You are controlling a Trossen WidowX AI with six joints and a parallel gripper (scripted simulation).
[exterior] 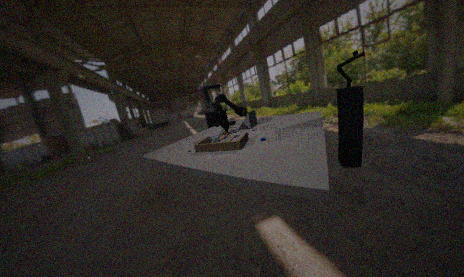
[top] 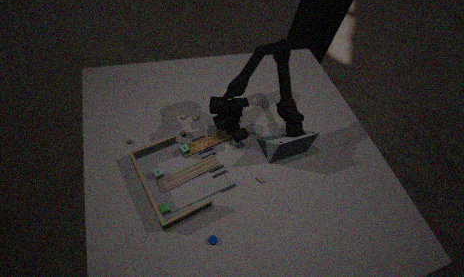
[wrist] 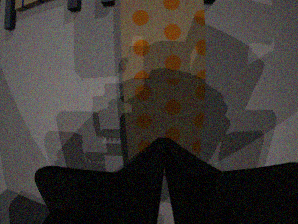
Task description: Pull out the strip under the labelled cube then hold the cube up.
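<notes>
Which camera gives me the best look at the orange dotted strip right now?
The wrist view: the orange dotted strip runs straight up from the shut hand, dots plain to see. The top view shows it only as a small orange patch beside a green cube. In the exterior view it is too small to make out.

cube (top: pixel 184 148) label too small, strip (wrist: pixel 162 43) end — under jaws

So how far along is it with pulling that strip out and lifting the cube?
In hand: the closed gripper is on the near end of the orange dotted strip, which sticks partly out of the tray. A green cube sits at the strip's far end. Left: finish pulling the strip out, then pick up the cube and lift it.
</notes>
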